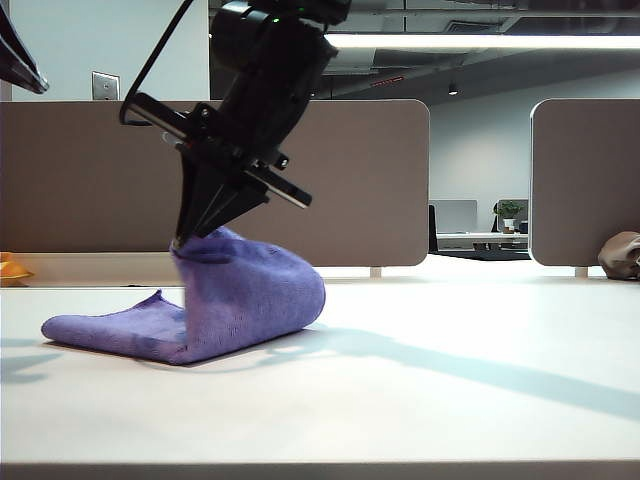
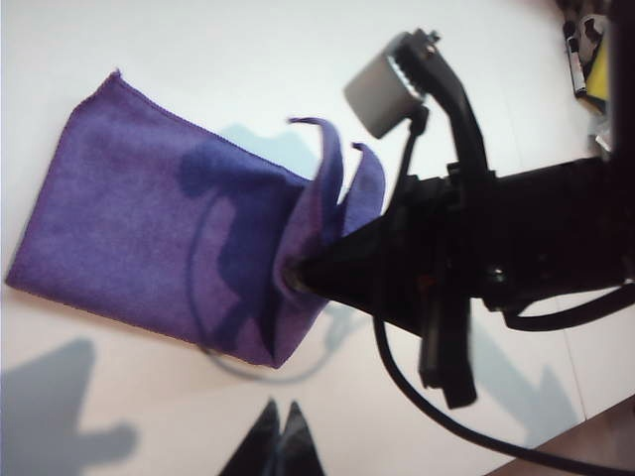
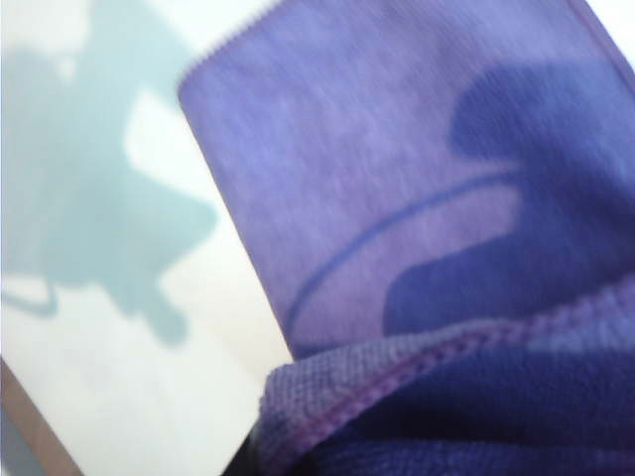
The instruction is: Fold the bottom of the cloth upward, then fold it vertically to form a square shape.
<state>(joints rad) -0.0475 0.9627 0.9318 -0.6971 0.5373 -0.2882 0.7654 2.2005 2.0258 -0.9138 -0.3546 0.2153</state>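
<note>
Now right end effector (image 1: 185, 238) clamped on cloth (image 1: 240, 295); left end effector (image 2: 283, 436) closed.

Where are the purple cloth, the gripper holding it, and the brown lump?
cloth (image 1: 250, 290): exterior view, on the raised folded part.
right gripper (image 1: 185, 238): exterior view, fingertips shut on the cloth's lifted edge.
brown lump (image 1: 622, 255): exterior view, its middle, at the table's far right.

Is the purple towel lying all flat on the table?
No, the right claw holds one end of the purple towel up in the air, so it curls over while the rest lies on the table.
</note>
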